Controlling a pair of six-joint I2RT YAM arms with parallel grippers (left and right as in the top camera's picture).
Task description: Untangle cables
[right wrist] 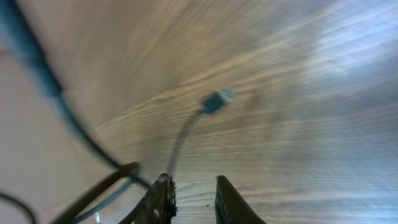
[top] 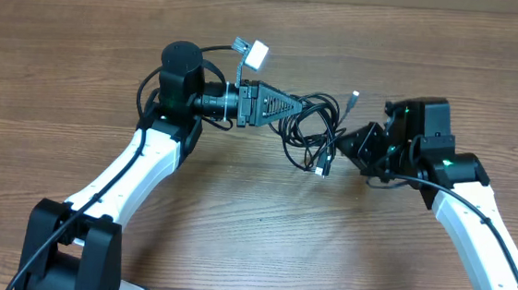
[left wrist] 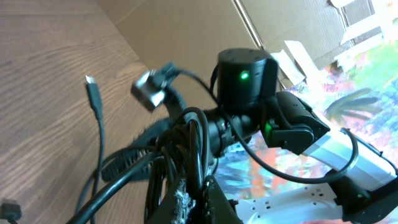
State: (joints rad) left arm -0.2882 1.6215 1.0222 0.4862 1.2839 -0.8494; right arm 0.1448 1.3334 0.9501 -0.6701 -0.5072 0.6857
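The cables (top: 314,123) are a loose tangle of thin black cords held up above the middle of the table, with small plug ends (top: 353,98) sticking out. From the left, my left gripper (top: 295,108) is shut on strands at the tangle's left side. In the left wrist view the looped cables (left wrist: 186,140) rise out of the shut left gripper (left wrist: 196,190). My right gripper (top: 340,150) sits at the tangle's right edge, well above the table. The blurred right wrist view shows the right gripper (right wrist: 191,182) narrowly open over bare wood, with cords (right wrist: 106,180) just to its left and a plug (right wrist: 217,99) ahead.
A white-faced camera is mounted on the left arm's wrist. Cardboard (left wrist: 205,31) stands along the table's far edge. The right arm's black wrist housing (left wrist: 245,78) is just to the right of the tangle.
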